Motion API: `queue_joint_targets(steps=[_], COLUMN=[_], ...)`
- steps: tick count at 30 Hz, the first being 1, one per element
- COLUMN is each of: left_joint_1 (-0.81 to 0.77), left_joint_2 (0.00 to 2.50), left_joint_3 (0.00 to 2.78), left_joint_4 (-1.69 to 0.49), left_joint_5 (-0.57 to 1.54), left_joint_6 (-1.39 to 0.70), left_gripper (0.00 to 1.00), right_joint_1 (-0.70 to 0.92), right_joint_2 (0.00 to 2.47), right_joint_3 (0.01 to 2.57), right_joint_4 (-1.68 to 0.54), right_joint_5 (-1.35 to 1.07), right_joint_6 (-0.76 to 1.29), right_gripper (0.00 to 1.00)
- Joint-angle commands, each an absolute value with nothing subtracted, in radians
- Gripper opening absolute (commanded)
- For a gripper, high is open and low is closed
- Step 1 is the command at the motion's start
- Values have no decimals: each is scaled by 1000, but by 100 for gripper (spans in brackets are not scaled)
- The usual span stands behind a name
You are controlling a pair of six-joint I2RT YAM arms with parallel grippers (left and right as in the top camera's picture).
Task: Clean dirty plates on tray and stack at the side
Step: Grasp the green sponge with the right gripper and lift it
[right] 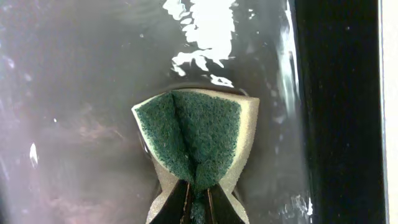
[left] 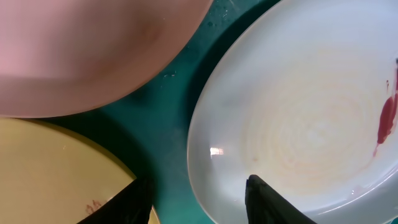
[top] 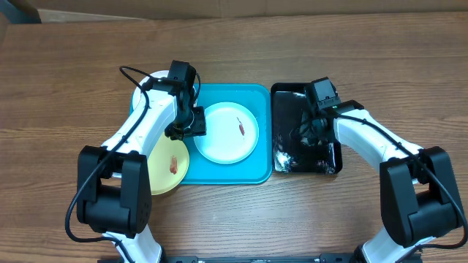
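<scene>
A brown wooden desk [top: 234, 219] fills the overhead view, its grain running left to right; soft, even light falls on it; beyond its far edge lies a paler tan strip [top: 219, 7], cardboard-like.

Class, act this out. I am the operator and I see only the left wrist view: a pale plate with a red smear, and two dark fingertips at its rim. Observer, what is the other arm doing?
Observer: The right hand is pinching a folded green sponge.
Operator: Where is that sponge?
Observer: At a wet black tray, to the right of the blue tray that holds your plate.
Operator: Is it close to my plate?
Observer: No, it is well apart from it. Only the left hand, open, is at the plate's rim.
</scene>
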State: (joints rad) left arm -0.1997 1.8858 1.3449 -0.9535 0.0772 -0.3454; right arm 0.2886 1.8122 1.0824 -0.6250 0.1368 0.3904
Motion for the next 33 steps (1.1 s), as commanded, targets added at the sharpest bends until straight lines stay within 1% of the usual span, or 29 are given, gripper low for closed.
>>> queue_joint_targets(steps=[1,4,6,8,12,15,19,21,24,29,30,31,32,33], left_joint_1=[-204,-204,-204,-204,-206,-210,-212,-212,-212,-212,-212,-212,-212,-212], left_joint_2=[1896,1896,1896,1896,1897,1897,1897,1897,1897,1897,1897,1897,1897,1897], left_joint_3=[1342,1341,1341,1341,1339,1313,1255,1242,1223,1193,1193,1193,1193,1193], left_joint_4=[-957,-957,-955,-956,-953,-916,-838,-817,-796,-761,-759,-756,-754,-751], left_joint_5=[67,39,40,41,41,41,41,41,44,44,45,45,45,45], left_joint_6=[-363,-363,-367,-383,-402,-405,-408,-409,-433,-442,-442,-443,-443,-443], left_gripper=[50,55,56,57,56,56,55,51,42,43,42,38,31,26], right_joint_1=[287,287,287,287,287,287,287,287,287,287,287,287,287,287], right_joint_2=[1806,1806,1806,1806,1806,1806,1806,1806,1806,1806,1806,1806,1806,1806], right_joint_3=[1126,1174,1208,1240,1251,1251,1251,1251,1251,1250,1250,1250,1250,1250], right_joint_4=[-667,-727,-769,-810,-819,-819,-819,-818,-818,-822,-822,-822,-822,-820], right_joint_5=[121,111,111,111,99,48,39,39,39,40,39,39,40,39], right_joint_6=[340,301,283,280,279,253,253,253,254,253,253,253,254,255], right_gripper=[4,4,4,4,4,4,4,4,4,4,3,4,4,4])
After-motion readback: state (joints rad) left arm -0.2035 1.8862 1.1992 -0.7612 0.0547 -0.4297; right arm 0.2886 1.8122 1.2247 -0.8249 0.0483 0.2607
